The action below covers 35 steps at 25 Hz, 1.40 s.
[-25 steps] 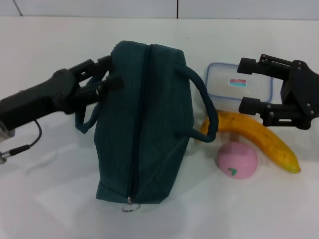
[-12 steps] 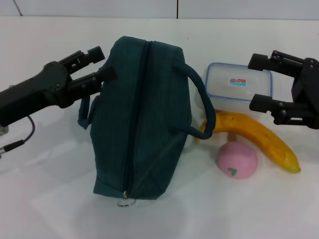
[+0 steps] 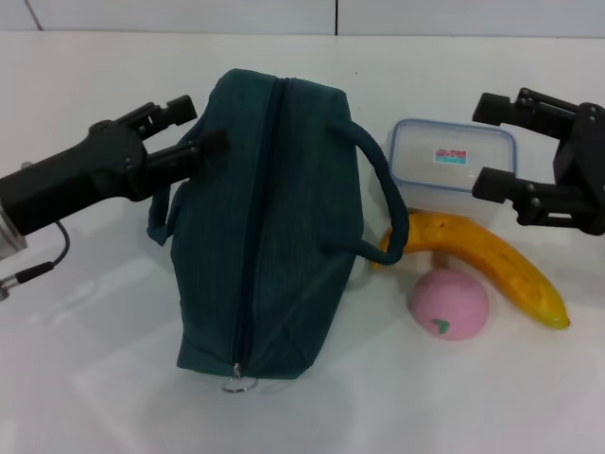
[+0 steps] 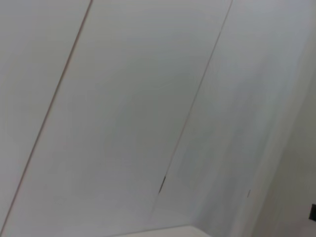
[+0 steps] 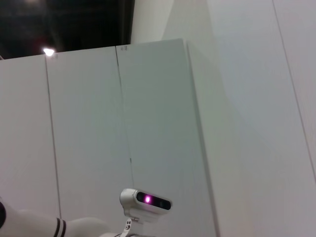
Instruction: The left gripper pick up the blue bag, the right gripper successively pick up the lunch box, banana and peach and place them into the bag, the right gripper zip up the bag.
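In the head view, the blue bag (image 3: pixel 269 227) stood on the white table (image 3: pixel 529 397) near the centre, its zip closed along the top and the metal ring pull (image 3: pixel 239 384) hanging at the near end, toward six o'clock. One rope-like handle arched out on the bag's three o'clock side, and the other hung on its nine o'clock side.

The left end effector (image 3: pixel 189 132) reached in from nine o'clock, with its fingers parted wide and their tips right at the bag's upper left edge, above the left handle; whether anything was gripped between them could not be made out.

The lunch box (image 3: pixel 454 168) lay at about two o'clock from the bag, label up. The banana (image 3: pixel 487 260) lay just in front of it, running from the bag's right handle toward four o'clock. The peach (image 3: pixel 449 303) sat just beside the banana's near side.

The right end effector (image 3: pixel 484 147) hovered at three o'clock, spread wide and empty, with its fingertips over the lunch box's right end.

The left wrist view showed only pale wall panels, and the right wrist view showed panels and a small white camera (image 5: pixel 146 200).
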Tool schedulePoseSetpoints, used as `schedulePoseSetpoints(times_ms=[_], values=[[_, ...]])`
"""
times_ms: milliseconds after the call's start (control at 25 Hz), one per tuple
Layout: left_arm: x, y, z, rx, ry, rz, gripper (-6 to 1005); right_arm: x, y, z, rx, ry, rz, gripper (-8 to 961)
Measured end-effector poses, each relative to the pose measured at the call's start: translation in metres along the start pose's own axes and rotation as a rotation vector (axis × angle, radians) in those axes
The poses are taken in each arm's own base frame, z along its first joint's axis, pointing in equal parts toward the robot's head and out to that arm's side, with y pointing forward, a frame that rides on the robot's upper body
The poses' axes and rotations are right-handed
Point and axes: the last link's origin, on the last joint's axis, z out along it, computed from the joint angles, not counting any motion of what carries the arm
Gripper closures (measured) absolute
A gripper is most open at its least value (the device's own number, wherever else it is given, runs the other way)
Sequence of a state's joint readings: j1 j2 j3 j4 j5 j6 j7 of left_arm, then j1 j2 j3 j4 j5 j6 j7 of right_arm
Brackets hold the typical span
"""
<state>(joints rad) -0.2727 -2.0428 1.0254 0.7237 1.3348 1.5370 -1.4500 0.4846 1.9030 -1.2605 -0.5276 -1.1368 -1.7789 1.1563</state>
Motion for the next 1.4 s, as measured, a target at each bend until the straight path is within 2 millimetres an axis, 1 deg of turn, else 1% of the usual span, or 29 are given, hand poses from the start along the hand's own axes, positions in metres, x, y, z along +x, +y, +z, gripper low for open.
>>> schedulePoseSetpoints(times_ms=[280, 400, 560, 720, 880, 960, 1080, 1200, 1400], values=[[-0.001, -0.001, 0.019, -0.039, -0.058, -0.017, 152, 0.001, -0.004, 0.003, 0.018, 0.006, -0.001, 96], [-0.002, -0.004, 0.025, -0.035, -0.064, -0.041, 152, 0.003, -0.006, 0.004, 0.035, 0.011, 0.002, 96], [-0.001, -0.013, 0.024, 0.014, -0.058, -0.048, 156, 0.007, -0.006, 0.005, 0.057, 0.015, 0.011, 97], [-0.001, -0.014, 0.023, 0.027, -0.048, -0.004, 170, 0.012, -0.005, 0.002, 0.067, 0.020, 0.014, 97], [-0.002, -0.017, 0.024, 0.045, -0.056, 0.032, 185, 0.019, -0.003, -0.008, 0.098, 0.044, 0.027, 97], [-0.006, -0.017, 0.025, 0.047, -0.073, 0.056, 192, 0.024, -0.004, -0.016, 0.143, 0.061, 0.040, 97], [-0.009, -0.016, 0.031, 0.031, -0.087, 0.087, 435, 0.032, -0.007, -0.030, 0.232, 0.063, 0.075, 97], [-0.010, -0.014, 0.038, 0.016, -0.085, 0.109, 568, 0.040, -0.008, -0.038, 0.286, 0.079, 0.107, 97], [-0.009, -0.013, 0.040, 0.010, -0.075, 0.127, 775, 0.053, -0.007, -0.043, 0.309, 0.150, 0.160, 97]])
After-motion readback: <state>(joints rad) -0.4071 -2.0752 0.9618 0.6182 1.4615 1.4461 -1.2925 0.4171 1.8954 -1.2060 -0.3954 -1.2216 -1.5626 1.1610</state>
